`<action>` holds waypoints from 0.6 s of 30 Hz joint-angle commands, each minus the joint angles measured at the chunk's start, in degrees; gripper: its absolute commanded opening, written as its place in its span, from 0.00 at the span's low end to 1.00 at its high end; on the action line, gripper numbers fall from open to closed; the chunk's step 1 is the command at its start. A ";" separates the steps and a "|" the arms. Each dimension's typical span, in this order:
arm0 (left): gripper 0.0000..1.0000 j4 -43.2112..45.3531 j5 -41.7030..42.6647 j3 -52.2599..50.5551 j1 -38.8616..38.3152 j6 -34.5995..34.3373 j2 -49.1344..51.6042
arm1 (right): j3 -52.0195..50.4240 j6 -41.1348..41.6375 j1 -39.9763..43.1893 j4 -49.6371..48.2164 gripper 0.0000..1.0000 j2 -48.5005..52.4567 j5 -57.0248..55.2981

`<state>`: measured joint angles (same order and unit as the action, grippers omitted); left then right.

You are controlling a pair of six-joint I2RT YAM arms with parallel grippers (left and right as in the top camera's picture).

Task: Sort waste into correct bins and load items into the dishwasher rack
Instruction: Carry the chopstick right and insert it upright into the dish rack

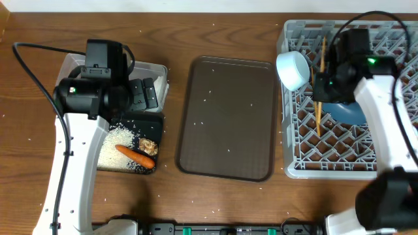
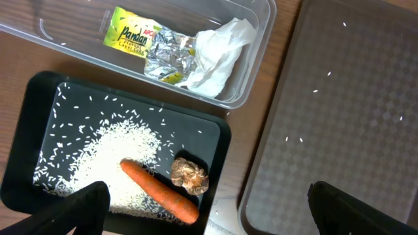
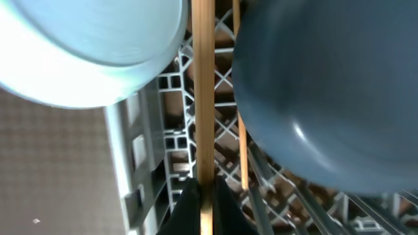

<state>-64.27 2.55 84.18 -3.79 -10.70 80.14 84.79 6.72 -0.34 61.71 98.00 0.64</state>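
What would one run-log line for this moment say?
right end effector: shut on chopstick at dishwasher rack | left end effector: open above black tray | contents: rice, carrot, brown scrap

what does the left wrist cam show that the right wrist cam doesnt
Left wrist only: clear tub holding the wrapper, black tray with rice, carrot and brown scrap. Right wrist only: the right end effector pinching a chopstick, the white bowl, blue plate and grey rack. Both: a part of the brown serving tray.
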 commanded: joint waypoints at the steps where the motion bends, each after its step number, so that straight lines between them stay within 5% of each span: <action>1: 0.98 -0.20 -0.87 0.44 0.24 -0.74 -0.04 | -0.31 -1.29 -0.02 -1.68 0.02 2.25 -0.72; 5: 0.98 -0.22 -0.87 0.44 0.24 -0.74 -0.04 | 0.31 -1.46 0.09 -3.17 0.33 2.23 -0.70; 18: 0.98 -0.22 -0.87 0.44 0.24 -0.74 -0.04 | 2.36 -1.46 -2.84 -0.28 0.62 -16.74 8.46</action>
<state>-64.25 2.55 84.18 -3.79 -10.70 80.14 85.58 5.52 -2.24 61.52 85.73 5.85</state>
